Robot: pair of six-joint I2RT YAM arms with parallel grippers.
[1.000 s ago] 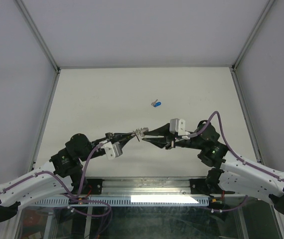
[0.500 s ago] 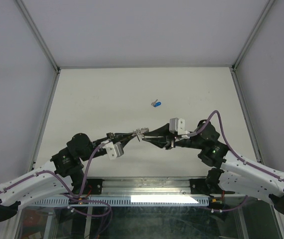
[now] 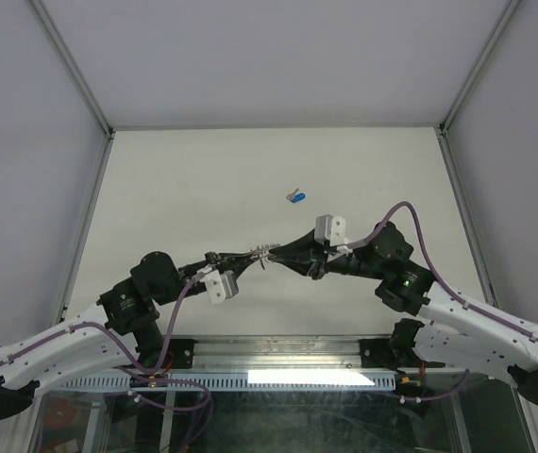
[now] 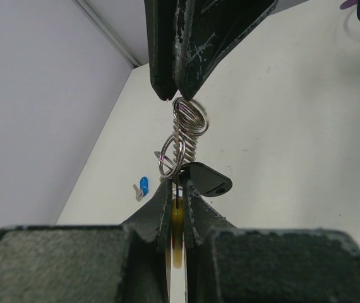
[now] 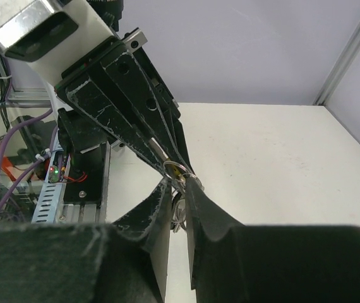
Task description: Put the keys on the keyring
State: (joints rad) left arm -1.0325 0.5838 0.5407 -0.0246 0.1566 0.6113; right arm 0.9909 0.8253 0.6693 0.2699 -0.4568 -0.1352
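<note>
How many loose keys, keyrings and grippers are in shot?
Loose key, blue head, on table: 1
Keyring, in left gripper: 1
Grippers, counting right gripper: 2
Total: 4

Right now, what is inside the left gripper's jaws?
The left gripper is shut on the keyring: its yellow segment shows between the fingers, and the coils stand out above. How far the ring runs down between the fingers is covered.
</note>
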